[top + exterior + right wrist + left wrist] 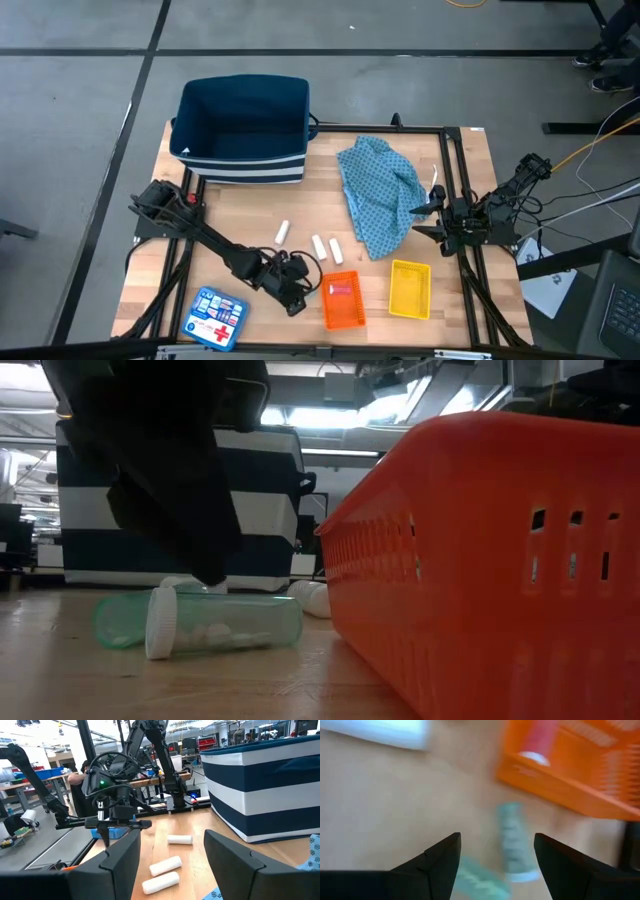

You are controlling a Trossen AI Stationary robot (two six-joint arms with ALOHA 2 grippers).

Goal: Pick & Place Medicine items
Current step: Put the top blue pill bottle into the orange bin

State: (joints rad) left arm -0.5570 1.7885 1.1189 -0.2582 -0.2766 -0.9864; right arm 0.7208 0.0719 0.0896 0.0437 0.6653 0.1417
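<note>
A wooden table point(250, 215) seen from above holds a navy striped bin point(243, 128) at the back, a blue patterned cloth point(382, 192) in the middle, and an orange tray point(343, 302) and a yellow tray point(410, 289) along the front edge. A flat blue first-aid box point(216, 319) lies at the front left.

The left gripper point(497, 852) hangs low just beside the orange tray, its fingers spread wide and holding nothing. Between and just beyond them lies a clear green pill bottle point(200, 624) on its side, white cap on, near the tray wall. A red item point(341, 289) already rests inside the orange tray. Three white sticks point(318, 242) lie together near the table's middle, two of them just behind the orange tray.

The right gripper point(171, 852) waits at the right edge beside the cloth, fingers open and empty.

The likely risk: the bottle is round and lying flat, so a finger landing off-centre could roll it away or push it against the tray. Closing near the cap could also let it slip out.
</note>
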